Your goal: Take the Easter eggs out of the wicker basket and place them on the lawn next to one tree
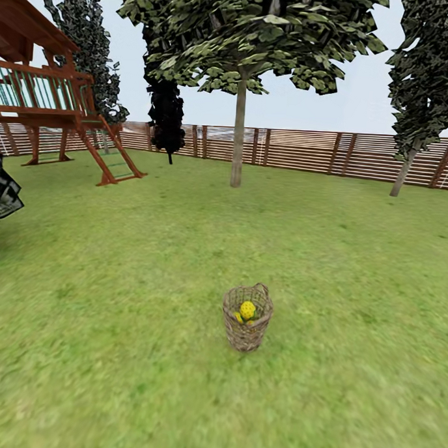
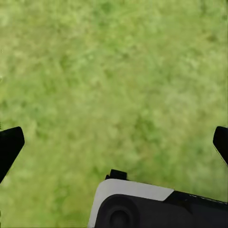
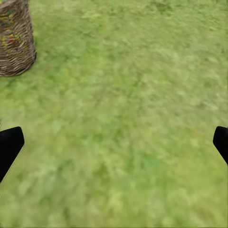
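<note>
The wicker basket (image 1: pixel 246 317) stands upright on the lawn (image 1: pixel 115 323) a little ahead of me. Yellow Easter eggs (image 1: pixel 247 310) with small dots lie inside it; one shows clearly and others sit partly hidden beneath it. The tree (image 1: pixel 238 133) with the pale straight trunk rises well beyond the basket, near the fence. In the right wrist view the basket (image 3: pixel 15 40) sits off to one side, apart from my open right gripper (image 3: pixel 114 147). My left gripper (image 2: pixel 114 147) is open over bare grass, its fingertips (image 2: pixel 9 145) spread wide.
A wooden play tower with ladder (image 1: pixel 59 106) stands at the back left. A brown slat fence (image 1: pixel 318 150) closes the garden. A dark conifer (image 1: pixel 167 117) and another tree (image 1: pixel 418 95) stand along the fence. A dark leafy shape (image 1: pixel 0 195) sits at the left edge.
</note>
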Robot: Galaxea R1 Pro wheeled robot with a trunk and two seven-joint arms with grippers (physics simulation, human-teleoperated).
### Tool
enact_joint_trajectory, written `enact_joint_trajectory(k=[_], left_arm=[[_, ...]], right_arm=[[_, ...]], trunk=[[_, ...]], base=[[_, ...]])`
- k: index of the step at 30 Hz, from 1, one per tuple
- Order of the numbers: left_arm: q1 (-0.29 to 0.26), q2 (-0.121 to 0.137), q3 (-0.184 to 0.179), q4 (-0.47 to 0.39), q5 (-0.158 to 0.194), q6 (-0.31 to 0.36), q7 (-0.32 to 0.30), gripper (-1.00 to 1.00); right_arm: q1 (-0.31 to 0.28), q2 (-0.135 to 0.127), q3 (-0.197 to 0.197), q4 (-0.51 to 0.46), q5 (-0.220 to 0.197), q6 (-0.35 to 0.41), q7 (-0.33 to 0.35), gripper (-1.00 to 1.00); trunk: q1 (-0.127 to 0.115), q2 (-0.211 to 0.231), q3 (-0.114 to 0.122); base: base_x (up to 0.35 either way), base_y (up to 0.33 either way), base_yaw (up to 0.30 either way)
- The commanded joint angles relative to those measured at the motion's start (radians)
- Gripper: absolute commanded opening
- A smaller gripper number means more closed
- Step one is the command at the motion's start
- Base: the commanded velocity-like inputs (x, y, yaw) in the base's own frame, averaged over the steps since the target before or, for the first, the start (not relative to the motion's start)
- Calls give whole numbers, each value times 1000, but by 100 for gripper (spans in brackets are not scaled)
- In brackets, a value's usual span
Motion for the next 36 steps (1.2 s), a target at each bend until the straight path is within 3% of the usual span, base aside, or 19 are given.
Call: enact_joint_trajectory(k=[1, 3, 6, 10, 13, 14, 15, 16, 17, 18, 20, 21, 23, 25, 33, 36], left_arm=[[-1, 7, 2, 0, 1, -4, 1, 100], [-1, 25, 2, -6, 18, -4, 1, 100], [-1, 27, 1, -27, 27, -4, 0, 100], [-1, 27, -1, -125, 32, 20, -3, 100], [-1, 10, -4, -240, 31, 191, -6, 100], [-1, 4, -5, -310, 31, 316, -8, 100], [-1, 3, -5, -337, 31, 358, -8, 100], [-2, 0, -6, -396, 31, 441, -9, 100], [-1, -1, -6, -426, 31, 480, -9, 100], [-2, -5, -7, -534, 30, 612, -9, 100], [-11, -12, -9, -630, 30, 689, -11, 100], [-24, -30, -18, -761, 24, 726, -10, 100], [-30, -38, -30, -830, 18, 744, -8, 100], [-33, -40, -37, -835, 16, 750, -5, 100], [-37, -38, -38, -833, 12, 754, -3, 100], [-76, -40, -39, -829, 12, 765, -2, 100]], right_arm=[[-1, 1, -7, 0, 4, -4, 1, 100], [-1, 2, -7, 0, 4, -6, 1, 100], [-1, 5, -7, -3, 4, -6, 1, 100], [-2, 9, -7, -48, 2, 0, 1, 100], [-4, 10, -7, -134, 1, 76, -3, 100], [-6, 10, -7, -177, 1, 157, -5, 100], [-7, 10, -7, -193, 1, 189, -5, 100], [-10, 9, -8, -226, 2, 257, -6, 100], [-19, 9, -8, -258, 2, 329, -7, 100], [-54, 8, -8, -300, 3, 430, -8, 100], [-154, 7, -9, -326, 3, 541, -18, 100], [-280, 5, -11, -335, -1, 619, -47, 100], [-347, 7, -13, -337, -7, 660, -63, 100], [-378, 13, -11, -337, -8, 680, -72, 100], [-395, 20, -8, -300, -2, 694, -78, 100], [-400, 21, -8, -298, -3, 724, -79, 100]], trunk=[[1, -2, -2], [1, -2, -2], [1, -2, -2], [1, -2, -2], [1, -2, -2], [1, -2, -2], [1, -2, -2], [1, -2, -2], [1, -2, -2], [1, -2, -2], [1, -2, -2], [1, -2, -2], [1, -2, -2], [1, -2, -2], [1, -2, -2], [1, -2, -2]], base=[[334, 0, 0], [334, 0, 0], [334, 0, 0], [334, 0, 0], [333, 0, 0], [334, 0, 0], [334, 0, 0], [334, -5, 0], [334, -25, 0], [334, -53, 0], [334, -76, 0], [334, -96, 0], [334, -101, 0], [334, -99, 0], [334, -70, 0], [334, -11, 0]])
